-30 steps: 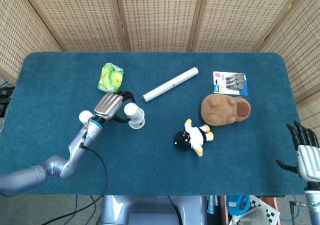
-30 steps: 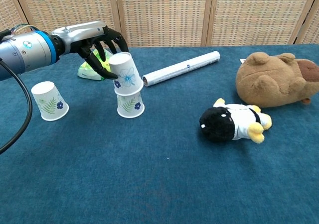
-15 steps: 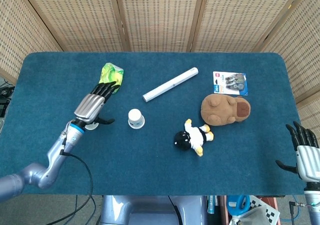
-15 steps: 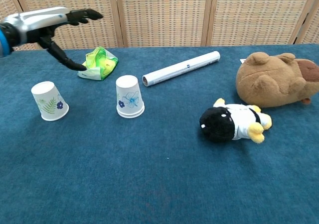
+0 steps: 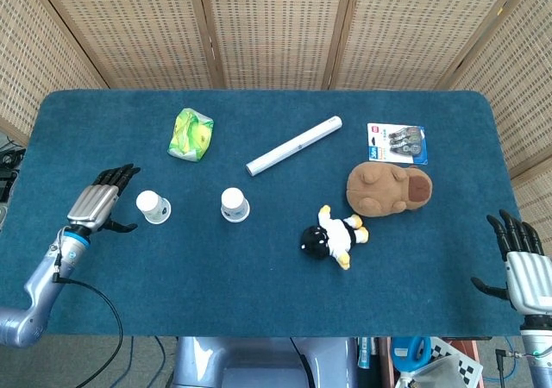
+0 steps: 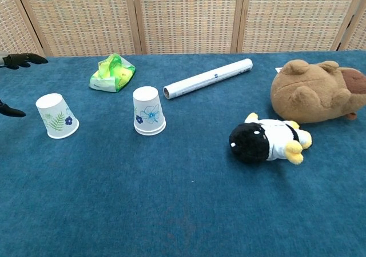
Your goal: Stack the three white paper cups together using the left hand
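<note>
Left of the lone cup (image 5: pixel 153 206), the left hand (image 5: pixel 97 205) hangs with fingers spread and nothing in them; a second ago it was over the middle cup, holding another one on top of it. That cup is now seated, so the two-cup stack (image 5: pixel 234 203) stands upside down mid-table (the chest view shows the outer cup nested fully down, base rims nearly flush). Since then the hand has swung out past the lone cup, to its far-left side. My read: two of three stacked, one pickup left.

Lone cup is inverted, flat on its rim, well apart from the stack, open cloth between them. Green packet (image 5: pixel 191 134) sits behind, clear of the carry line. White tube (image 5: pixel 294 146), penguin toy (image 5: pixel 335 236) and brown plush (image 5: pixel 389 187) are all right of the stack, out of the way. Left hand is near the table edge (image 5: pixel 34 129), so there's little room outboard; approach inward. Right hand (image 5: pixel 523 265) idles off the right edge, fingers apart, empty.
</note>
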